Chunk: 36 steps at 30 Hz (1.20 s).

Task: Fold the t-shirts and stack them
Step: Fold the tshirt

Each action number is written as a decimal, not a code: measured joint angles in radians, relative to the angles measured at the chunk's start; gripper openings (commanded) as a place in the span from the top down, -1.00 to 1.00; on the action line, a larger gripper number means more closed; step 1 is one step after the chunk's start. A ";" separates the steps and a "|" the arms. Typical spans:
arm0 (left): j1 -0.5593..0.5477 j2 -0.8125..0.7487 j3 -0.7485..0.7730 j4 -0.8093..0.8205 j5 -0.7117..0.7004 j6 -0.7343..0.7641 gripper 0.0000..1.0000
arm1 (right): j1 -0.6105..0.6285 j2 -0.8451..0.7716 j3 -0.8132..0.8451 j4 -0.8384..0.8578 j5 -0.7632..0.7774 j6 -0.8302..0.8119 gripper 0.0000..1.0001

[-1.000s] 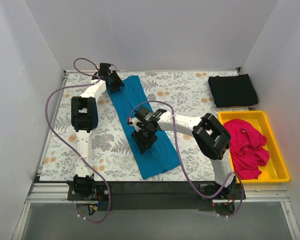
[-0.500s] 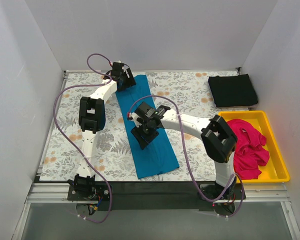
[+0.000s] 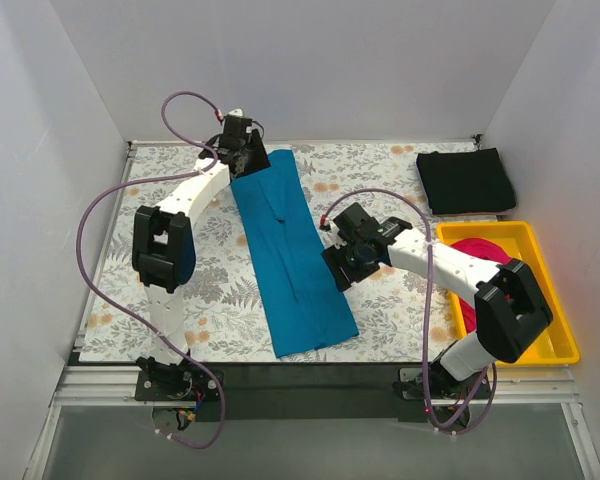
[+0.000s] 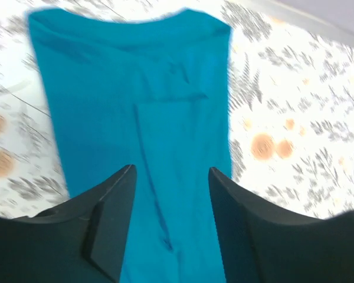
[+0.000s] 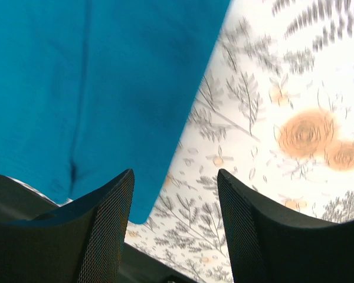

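The teal-blue t-shirt [image 3: 292, 255] lies flat as a long narrow strip running from the far left toward the near middle of the table. My left gripper [image 3: 248, 158] is open just above its far end; in the left wrist view the teal cloth [image 4: 135, 106] fills the space between the open fingers [image 4: 109, 221]. My right gripper [image 3: 340, 268] is open and empty beside the strip's right edge, with the teal edge [image 5: 94, 76] at its upper left. The black t-shirt [image 3: 467, 180] lies folded at the far right. The magenta-pink t-shirt [image 3: 475, 248] is crumpled in the tray, partly hidden by my right arm.
The yellow tray [image 3: 558, 310] stands at the right edge of the table, near the black shirt. White walls close the table on the left, far and right sides. A floral tablecloth [image 3: 200, 290] covers the table.
My right gripper has let go and moved right, off the teal shirt onto the tablecloth beside it. My left gripper shifted right along the far end. The strip now lies straighter.
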 measured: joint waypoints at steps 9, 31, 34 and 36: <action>-0.127 0.028 -0.089 0.006 -0.016 0.002 0.24 | -0.028 -0.117 -0.164 0.037 -0.028 0.045 -0.29; -0.158 0.321 0.155 0.057 0.062 0.067 0.21 | -0.040 -0.104 -0.189 0.131 -0.076 0.093 -0.29; -0.174 0.352 0.201 0.071 0.073 0.077 0.06 | -0.053 -0.082 -0.189 0.143 -0.089 0.097 -0.30; -0.182 0.352 0.204 0.074 0.077 0.079 -0.10 | -0.062 -0.077 -0.189 0.150 -0.089 0.101 -0.30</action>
